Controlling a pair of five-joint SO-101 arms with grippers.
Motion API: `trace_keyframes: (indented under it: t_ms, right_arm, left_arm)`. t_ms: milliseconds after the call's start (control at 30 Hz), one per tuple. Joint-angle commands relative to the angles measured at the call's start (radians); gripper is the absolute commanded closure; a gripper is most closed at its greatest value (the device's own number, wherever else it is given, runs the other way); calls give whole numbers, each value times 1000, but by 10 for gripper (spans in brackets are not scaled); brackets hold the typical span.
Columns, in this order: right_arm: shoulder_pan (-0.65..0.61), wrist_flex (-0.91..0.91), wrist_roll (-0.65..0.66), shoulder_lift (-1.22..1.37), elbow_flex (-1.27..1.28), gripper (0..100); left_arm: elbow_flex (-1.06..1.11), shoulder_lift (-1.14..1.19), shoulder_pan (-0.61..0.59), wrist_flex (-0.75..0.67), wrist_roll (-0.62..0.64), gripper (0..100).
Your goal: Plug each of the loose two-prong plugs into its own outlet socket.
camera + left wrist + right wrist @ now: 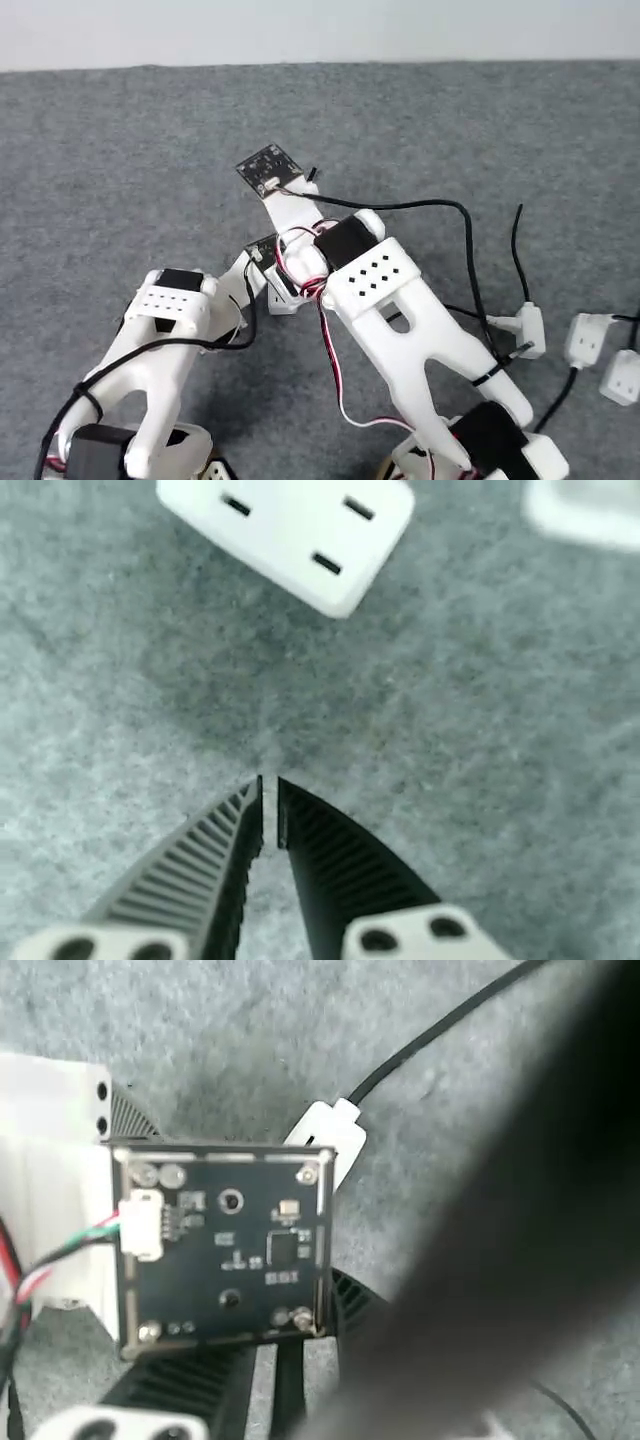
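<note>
Your left tool (269,790): closed almost tip to tip, empty, just short of socket block (290,525), likely poised to brace it. Right tool (275,1380): grip unclear. Corded plug (330,1145) near block, not yet in.

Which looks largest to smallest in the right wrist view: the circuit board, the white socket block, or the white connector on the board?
1. circuit board, by far, though it is nearer the camera than the socket block
2. white socket block, partly hidden behind the board
3. white connector
</note>
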Motion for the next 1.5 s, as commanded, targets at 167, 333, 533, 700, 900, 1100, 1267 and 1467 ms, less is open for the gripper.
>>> trace_keyframes:
  t_ms: [167, 333, 533, 700, 900, 1100, 1267, 1467]
  right_arm:
    - [77, -179, -115, 105, -6, 991]
    - [116, -340, -327, 171, 17, 991]
    - [76, -481, -324, 202, 91, 991]
    - [51, -481, -292, 196, 97, 991]
    - [41, -447, -265, 194, 95, 991]
    - [41, -390, -230, 200, 97, 991]
    - [39, -381, -224, 194, 127, 991]
    - [10, -441, -224, 193, 129, 991]
  left_arm:
    - [2, -32, -25, -66, 103, 982]
    - [-42, -32, -157, -173, 311, 982]
    - [-59, -32, -203, -203, 348, 982]
    - [-59, -32, -204, -204, 348, 982]
    - [-59, -32, -206, -206, 348, 982]
    - [-54, -32, -207, -226, 348, 982]
    - [-54, -32, -207, -229, 348, 982]
    - [-54, -32, -209, -230, 348, 982]
